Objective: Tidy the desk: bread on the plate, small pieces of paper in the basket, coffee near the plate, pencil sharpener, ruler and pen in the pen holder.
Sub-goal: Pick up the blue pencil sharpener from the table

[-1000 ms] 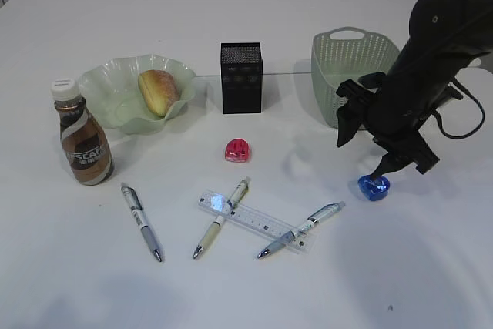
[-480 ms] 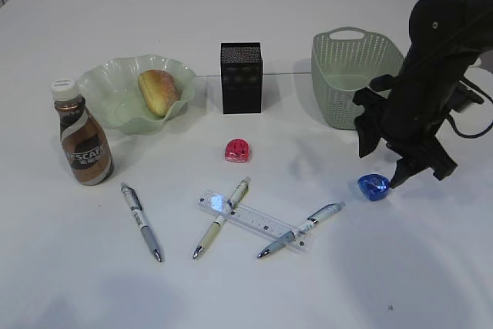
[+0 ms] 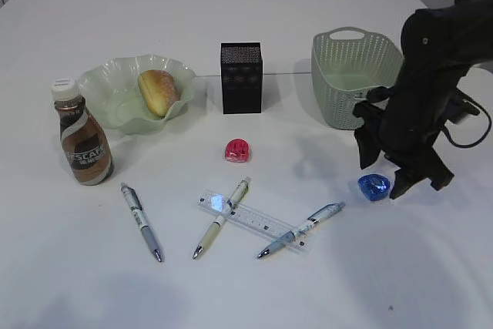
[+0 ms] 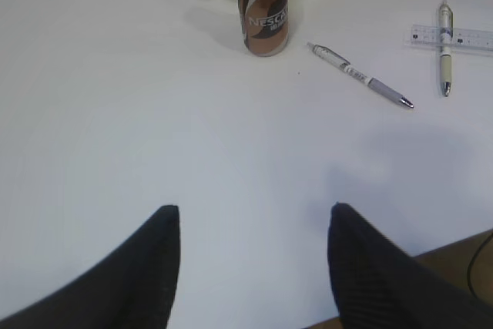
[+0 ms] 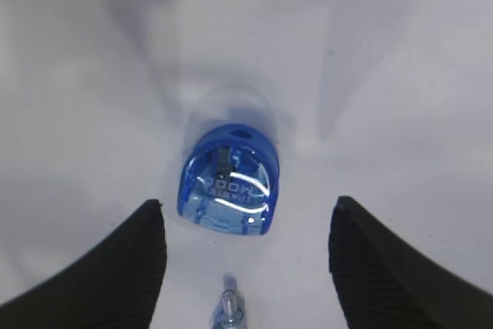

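A: White desk (image 3: 254,5) fills the frame, plain wall strip along the top. You see the target?

B: Blue pencil sharpener (image 3: 373,187), lower right of the exterior view, flat on the desk, touching nothing. Your right gripper (image 3: 406,179) hangs just to its right and slightly above.

A: Jaws?

B: Right jaws spread wide, nothing between them. In the right wrist view the blue pencil sharpener (image 5: 229,180) sits between the two fingertips but a bit toward the left one and further up the frame, so you need a small shift to center before you drop. Its rounded end points to the top of that frame, flat end toward the camera.

A: Other arm?

B: Left gripper (image 4: 254,263) open too, holding nothing, parked over bare desk near the lower edge, far from it. Right arm is clearly nearer, use that.

A: Then where?

B: Pen holder (image 3: 241,78), upper center, left of the basket (image 3: 350,75).
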You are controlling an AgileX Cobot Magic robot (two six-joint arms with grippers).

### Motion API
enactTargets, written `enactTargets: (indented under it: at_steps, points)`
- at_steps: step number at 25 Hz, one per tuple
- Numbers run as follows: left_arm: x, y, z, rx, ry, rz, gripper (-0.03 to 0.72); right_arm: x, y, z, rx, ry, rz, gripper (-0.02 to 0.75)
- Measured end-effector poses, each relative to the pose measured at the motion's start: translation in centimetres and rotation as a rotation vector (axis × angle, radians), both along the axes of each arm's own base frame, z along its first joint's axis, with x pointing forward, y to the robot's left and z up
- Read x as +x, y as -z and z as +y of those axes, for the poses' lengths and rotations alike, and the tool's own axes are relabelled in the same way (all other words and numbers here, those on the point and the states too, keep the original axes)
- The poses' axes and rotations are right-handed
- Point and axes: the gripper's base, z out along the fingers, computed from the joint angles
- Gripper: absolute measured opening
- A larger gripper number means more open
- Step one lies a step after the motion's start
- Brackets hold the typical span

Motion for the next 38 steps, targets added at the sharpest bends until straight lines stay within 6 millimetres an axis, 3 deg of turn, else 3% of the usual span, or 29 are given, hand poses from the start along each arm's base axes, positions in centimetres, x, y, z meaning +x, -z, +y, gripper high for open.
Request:
enactTargets:
  at_steps: [38]
  points:
    - [0.8, 0.1, -0.2, 0.008, 0.000, 0.039, 0.418, 0.6, 3.0, 0.3, 0.018, 0.058, 0.025, 0.519]
